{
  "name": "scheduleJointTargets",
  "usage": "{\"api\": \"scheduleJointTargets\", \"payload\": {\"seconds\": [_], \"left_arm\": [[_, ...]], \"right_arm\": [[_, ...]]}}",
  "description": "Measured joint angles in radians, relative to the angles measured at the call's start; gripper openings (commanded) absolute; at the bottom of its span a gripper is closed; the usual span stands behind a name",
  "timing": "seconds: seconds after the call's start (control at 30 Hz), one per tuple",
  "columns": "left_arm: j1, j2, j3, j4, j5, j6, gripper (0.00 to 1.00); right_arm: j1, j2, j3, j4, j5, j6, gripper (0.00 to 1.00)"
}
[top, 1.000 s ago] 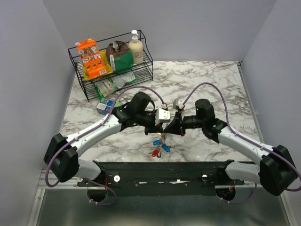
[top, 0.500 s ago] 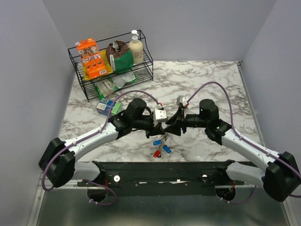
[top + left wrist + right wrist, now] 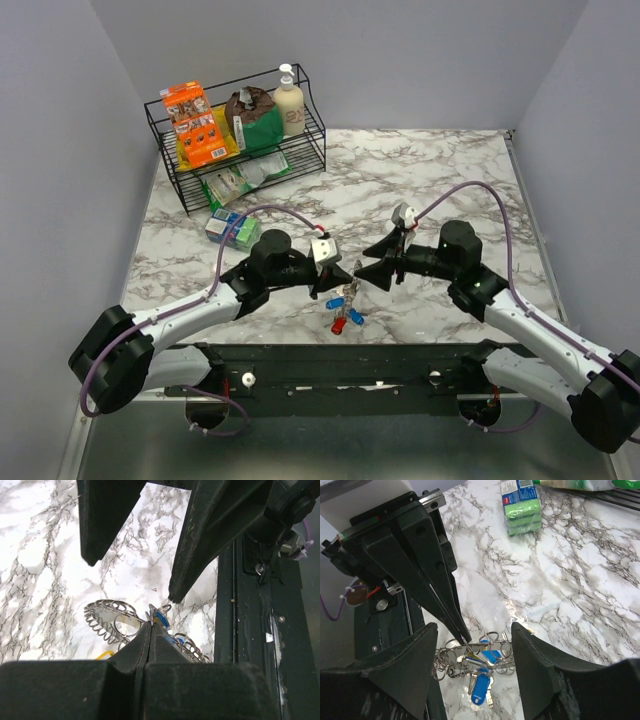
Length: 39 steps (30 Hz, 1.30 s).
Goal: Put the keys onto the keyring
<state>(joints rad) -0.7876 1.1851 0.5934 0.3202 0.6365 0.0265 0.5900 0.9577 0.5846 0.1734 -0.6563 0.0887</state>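
Note:
The keyring point(image 3: 451, 656), a silver coiled loop, hangs low over the marble with several keys point(image 3: 343, 310) on it. A blue key point(image 3: 481, 687) dangles below, a red key point(image 3: 338, 325) lies beside it, and a yellow key head point(image 3: 102, 654) peeks out in the left wrist view. My left gripper point(image 3: 340, 283) is shut, its tips point(image 3: 151, 625) pinching the keyring's wire point(image 3: 107, 617). My right gripper point(image 3: 372, 268) is open and stands just right of the bunch. Its fingers point(image 3: 400, 675) flank the ring without touching it.
A black wire basket point(image 3: 190, 185) at the back left holds an orange box point(image 3: 193, 122), a bag and a bottle. A green-and-blue packet point(image 3: 228, 228) lies in front of it. The black base rail point(image 3: 340, 365) runs along the near edge.
My right gripper has opened, let go of the bunch and drawn back to the right. The left gripper has stayed in place, still holding the keyring.

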Motion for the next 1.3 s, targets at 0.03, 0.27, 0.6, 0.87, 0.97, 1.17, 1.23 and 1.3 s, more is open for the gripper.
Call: {"api": "scheduleJointTargets", "payload": {"seconds": [0.03,0.27,0.6,0.87,0.97,1.17,1.23,1.3], "left_arm": [[0.0,-0.004,-0.013,0.023,-0.003,-0.008,0.0],[0.0,-0.027,-0.092,0.212,-0.024,-0.056,0.0],[0.0,-0.038,-0.136,0.348,-0.024,-0.08,0.0],[0.0,-0.05,-0.143,0.362,-0.024,-0.08,0.0],[0.0,-0.051,-0.143,0.363,-0.024,-0.08,0.0],[0.0,-0.052,-0.143,0.363,-0.023,-0.08,0.0],[0.0,-0.052,-0.143,0.363,-0.023,-0.08,0.0],[0.0,-0.052,-0.143,0.363,-0.023,-0.08,0.0]], "right_arm": [[0.0,-0.01,-0.005,0.0,0.002,0.001,0.65],[0.0,-0.078,-0.031,-0.001,-0.013,-0.001,0.6],[0.0,-0.064,-0.039,-0.012,-0.092,-0.007,0.5],[0.0,-0.067,-0.051,-0.036,-0.064,-0.007,0.48],[0.0,-0.066,-0.051,-0.042,-0.045,-0.006,0.46],[0.0,-0.048,-0.051,-0.04,-0.032,0.0,0.43],[0.0,-0.037,-0.051,-0.04,-0.032,0.002,0.42],[0.0,-0.029,-0.055,-0.036,-0.032,0.007,0.38]]}}
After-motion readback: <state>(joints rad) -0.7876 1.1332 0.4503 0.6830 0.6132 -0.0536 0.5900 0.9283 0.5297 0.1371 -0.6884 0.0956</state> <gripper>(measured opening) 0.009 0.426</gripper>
